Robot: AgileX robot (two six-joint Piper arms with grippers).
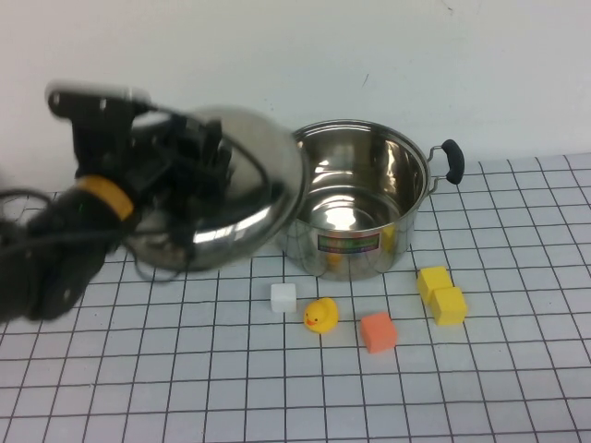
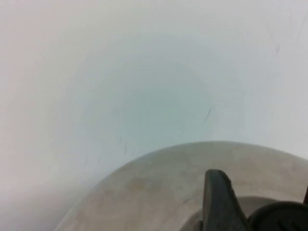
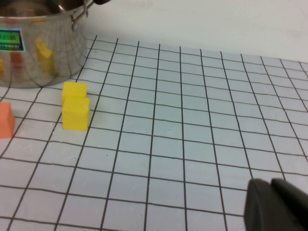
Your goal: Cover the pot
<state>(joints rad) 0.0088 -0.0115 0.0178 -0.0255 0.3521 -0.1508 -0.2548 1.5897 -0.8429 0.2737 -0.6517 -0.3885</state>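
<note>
The pot (image 1: 399, 231) is a shiny steel stockpot with a colourful label and a black side handle (image 1: 452, 161). It stands open at the back middle of the grid mat and also shows in the right wrist view (image 3: 38, 53). The domed steel lid (image 1: 242, 198) hangs tilted in the air just left of the pot, its edge overlapping the pot's left rim. My left gripper (image 1: 199, 152) is shut on the lid's black knob (image 2: 281, 216), with the lid's dome (image 2: 159, 192) below it. My right gripper (image 3: 276, 202) is out of the high view; it is shut and empty above the mat, right of the pot.
In front of the pot lie a white cube (image 1: 283, 296), a yellow duck (image 1: 320, 315), an orange block (image 1: 378, 331) and two yellow blocks (image 1: 441, 294). The yellow blocks (image 3: 75, 113) and the orange block (image 3: 5, 120) also show in the right wrist view. A white wall runs behind.
</note>
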